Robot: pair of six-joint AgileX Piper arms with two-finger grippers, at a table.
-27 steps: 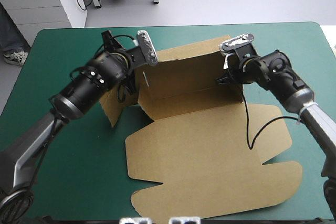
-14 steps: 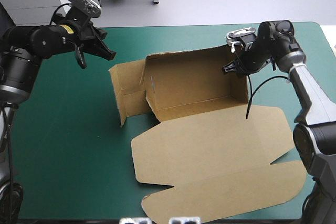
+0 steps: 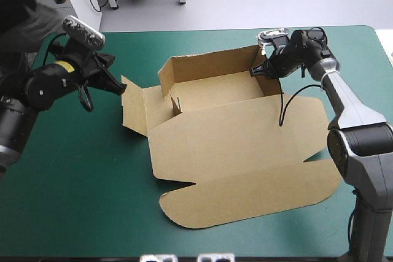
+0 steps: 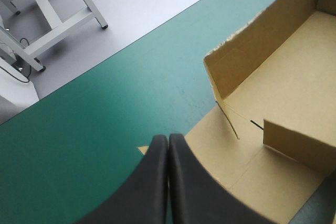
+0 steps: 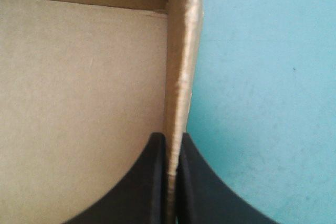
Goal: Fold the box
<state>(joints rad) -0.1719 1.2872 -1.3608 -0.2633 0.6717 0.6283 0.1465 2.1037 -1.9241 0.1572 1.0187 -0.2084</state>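
Since the left pincer [image 3: 120,87] has been drawn off the box [image 3: 239,151] and held high to the left of its left flap [image 3: 138,111], that flap is left splayed outward in the high view. The box is seen slightly turned at the middle of the worktop [image 3: 80,200], its lid flat. In the left wrist view, the left pincer [image 4: 168,139] is pressed together, empty, at the flap's edge. In the right wrist view, the right pincer [image 5: 170,141] is kept pinching the right wall [image 5: 182,51]. The left side is judged still to need raising and tucking.
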